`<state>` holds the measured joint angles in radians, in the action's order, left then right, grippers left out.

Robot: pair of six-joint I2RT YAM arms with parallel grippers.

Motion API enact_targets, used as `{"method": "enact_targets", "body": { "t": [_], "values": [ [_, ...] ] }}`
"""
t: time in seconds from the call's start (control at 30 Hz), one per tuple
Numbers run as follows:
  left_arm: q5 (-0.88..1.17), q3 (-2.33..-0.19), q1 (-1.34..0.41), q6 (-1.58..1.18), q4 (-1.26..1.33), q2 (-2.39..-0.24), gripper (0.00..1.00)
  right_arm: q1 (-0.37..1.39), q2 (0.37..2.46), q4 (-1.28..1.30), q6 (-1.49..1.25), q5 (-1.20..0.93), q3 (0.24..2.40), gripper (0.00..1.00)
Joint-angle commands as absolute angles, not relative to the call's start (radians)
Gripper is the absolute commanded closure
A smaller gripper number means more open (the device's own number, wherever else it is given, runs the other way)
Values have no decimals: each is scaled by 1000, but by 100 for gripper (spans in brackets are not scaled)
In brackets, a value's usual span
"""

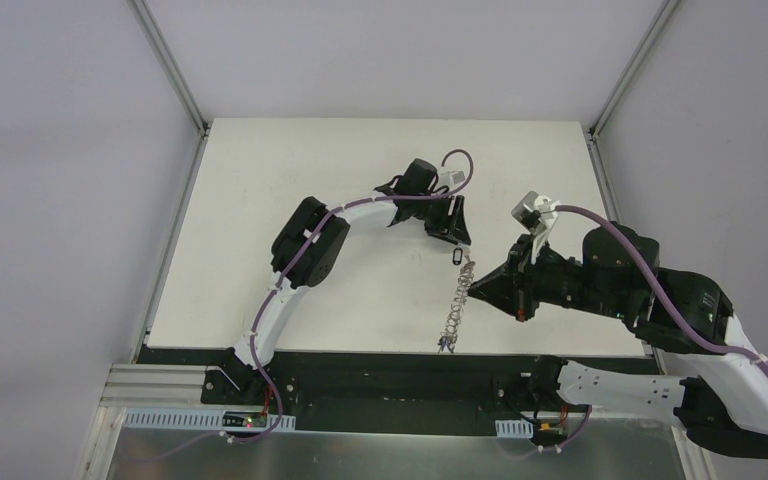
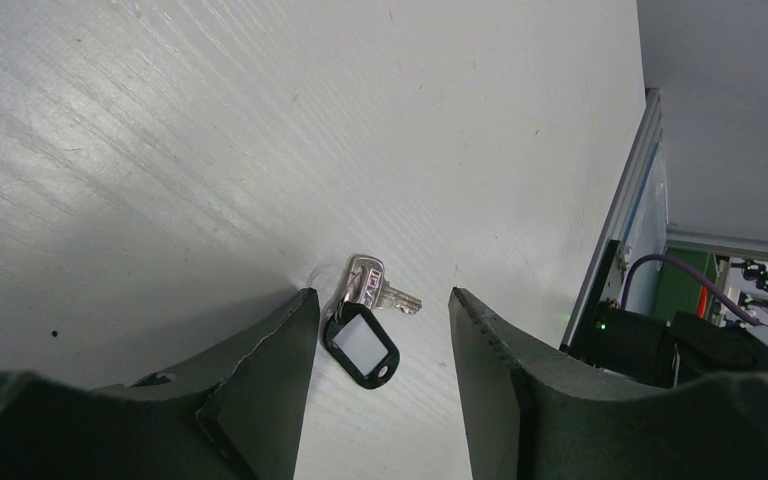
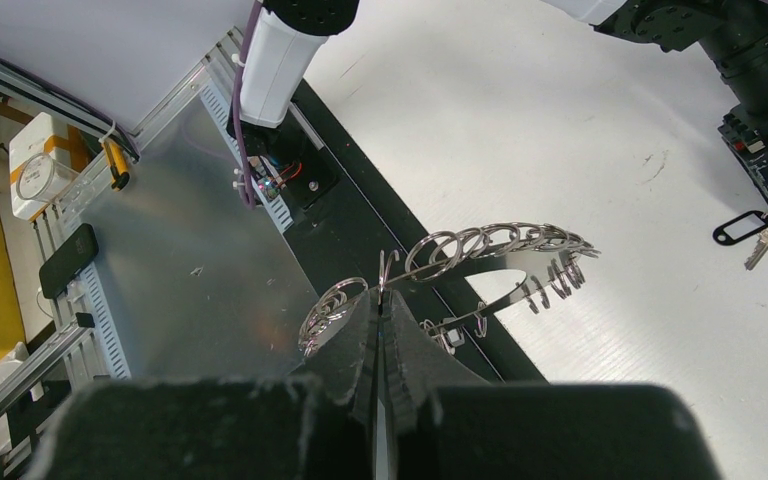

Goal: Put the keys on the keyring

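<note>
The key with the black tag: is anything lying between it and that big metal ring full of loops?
No. In the right wrist view, only bare white table shows between the key and the keyring.

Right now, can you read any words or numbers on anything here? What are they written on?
No text here can be read for sure.
Key: there are stamped marks on its head, too blurred to read.
Tag: its white window is blank.
Keyring: no writing shows on it.
Everything else: no labels or numbers that I can make out in any view.
</note>
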<state>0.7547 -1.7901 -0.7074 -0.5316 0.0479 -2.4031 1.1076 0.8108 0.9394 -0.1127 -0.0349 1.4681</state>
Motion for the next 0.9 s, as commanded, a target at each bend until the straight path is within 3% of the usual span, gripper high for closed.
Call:
{"method": "enact_targets", "body": {
  "t": [0.0,0.43,0.77,0.87],
  "values": [
    [752,-1808,-716,-504,33,-2437,51,1109,802,882,-116,-52,1468,100],
    [820,-1737,-731,-525,118,-2421,61,1108,805,877,-118,-63,1466,100],
    [831,-1718,-732,-527,138,-2417,80,1109,810,879,-123,-67,1471,100],
    [826,-1712,-732,-523,138,-2417,93,1108,814,877,-122,-67,1473,100]
  ]
}}
